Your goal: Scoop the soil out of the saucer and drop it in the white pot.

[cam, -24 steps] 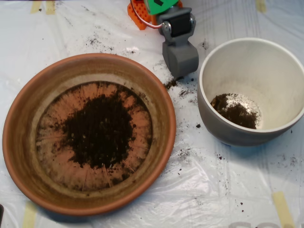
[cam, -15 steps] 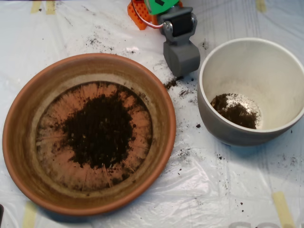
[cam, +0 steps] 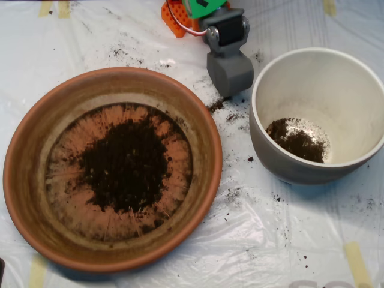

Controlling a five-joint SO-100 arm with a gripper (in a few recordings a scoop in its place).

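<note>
A large terracotta saucer [cam: 36, 138] fills the left half of the overhead view, with a dark heap of soil [cam: 125, 165] in its middle. To the right stands the white pot [cam: 321, 78], holding a small clump of soil [cam: 297, 143] at its bottom left. My grey scoop [cam: 229, 73] hangs at the top centre, between the saucer's rim and the pot's rim, above the plastic sheet. Its two halves look closed together.
Clear plastic sheeting [cam: 258, 240] covers the table, taped down with yellow strips. Soil crumbs [cam: 217, 105] lie scattered under the scoop and between saucer and pot. The arm's orange and green parts [cam: 180, 15] sit at the top edge.
The scoop has not moved. Saucer, pot and soil are unchanged.
</note>
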